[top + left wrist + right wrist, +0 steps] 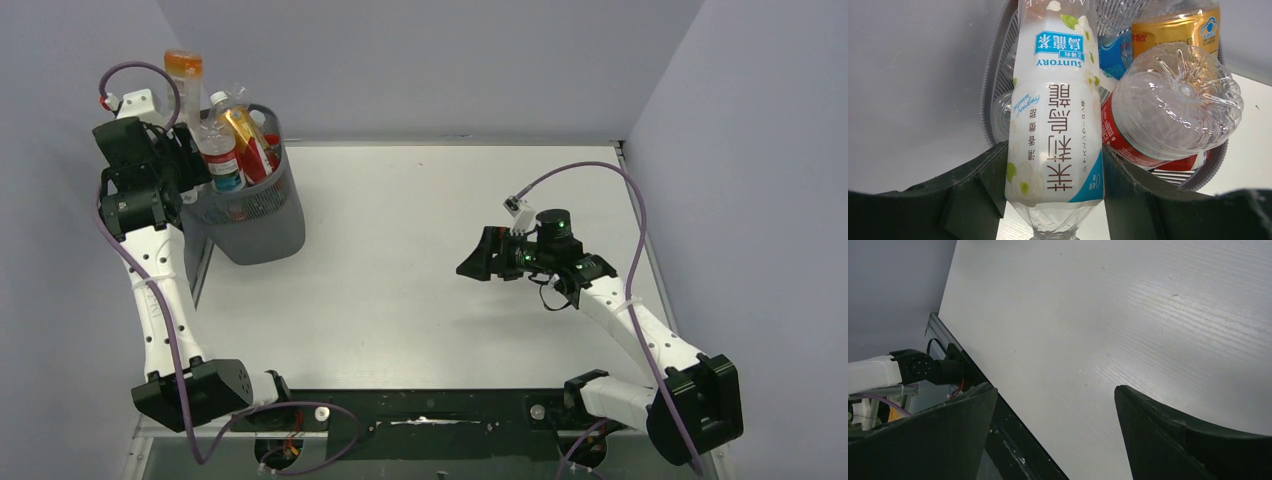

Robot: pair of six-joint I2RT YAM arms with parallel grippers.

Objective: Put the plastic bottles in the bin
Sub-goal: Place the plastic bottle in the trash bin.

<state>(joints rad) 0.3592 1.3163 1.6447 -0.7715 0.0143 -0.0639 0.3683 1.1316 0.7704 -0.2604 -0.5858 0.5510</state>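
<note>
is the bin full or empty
Full: plastic bottles fill the bin and stick up past its rim in the top view. The left wrist view shows them crowding its mouth.

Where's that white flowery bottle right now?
Left wrist view: the white bottle is clamped in the left gripper at the bin's mouth, far left of the table, beside a clear red-labelled bottle.

Desk (420,250): white and matt, with a faint fine grain and a few tiny dark specks.
Back wall (420,60): plain pale grey, meeting the desk's far edge.
Left wall (50,300): the same grey, close beside the desk.
Right wall (760,150): grey, also close.
Black strip (430,405): runs along the desk's near edge, scuffed with white marks.
</note>
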